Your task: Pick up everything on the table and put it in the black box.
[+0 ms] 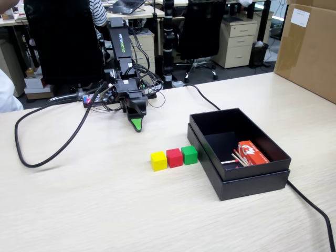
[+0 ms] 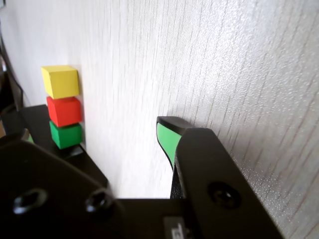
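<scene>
The arm is sitting folded low at the far side of the pale wood-grain counter (image 1: pixel 79 210) in the fixed view, with its tool (image 1: pixel 137 126) pointing down toward the surface, green-padded tip close to the top and holding nothing. In the wrist view two green-faced jaw tips are showing, one at the centre and one at the far left, so the tool (image 2: pixel 167 137) is parted. Three small cubes are lying in a tight row, touching side to side, well in front of the tool: the yellow cube (image 1: pixel 158 160) at the left in the fixed view, the red cube (image 1: pixel 174 157) in the middle, and the green cube (image 1: pixel 189 154) at the right, just beside the black box (image 1: pixel 252 181). The box is standing open on the counter, with a red-and-white packet (image 1: pixel 252 153) and thin wooden sticks (image 1: pixel 239 159) lying inside it. A thick black cable (image 1: pixel 47 152) is looping across the counter at the left.
</scene>
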`<state>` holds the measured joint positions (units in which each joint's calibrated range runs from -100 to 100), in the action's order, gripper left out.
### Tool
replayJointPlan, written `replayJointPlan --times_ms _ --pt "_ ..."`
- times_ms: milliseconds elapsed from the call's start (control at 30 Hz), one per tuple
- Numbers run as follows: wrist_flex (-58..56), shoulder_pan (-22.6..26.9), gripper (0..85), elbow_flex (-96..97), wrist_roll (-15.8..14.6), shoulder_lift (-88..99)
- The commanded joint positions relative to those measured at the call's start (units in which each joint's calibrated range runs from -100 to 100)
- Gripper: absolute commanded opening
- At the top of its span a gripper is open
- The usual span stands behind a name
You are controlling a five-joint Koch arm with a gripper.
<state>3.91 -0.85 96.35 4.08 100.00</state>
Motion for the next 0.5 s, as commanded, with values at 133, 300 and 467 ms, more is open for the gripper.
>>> replayJointPlan --times_ms 133,300,467 --pt "-17.52 -0.83 47.9 -10.22 -2.54 -1.38" --pt "-35.83 -0.83 47.3 -30.71 -5.81 -10.21" --pt "-48.10 -0.88 47.5 -48.75 -7.18 -24.33"
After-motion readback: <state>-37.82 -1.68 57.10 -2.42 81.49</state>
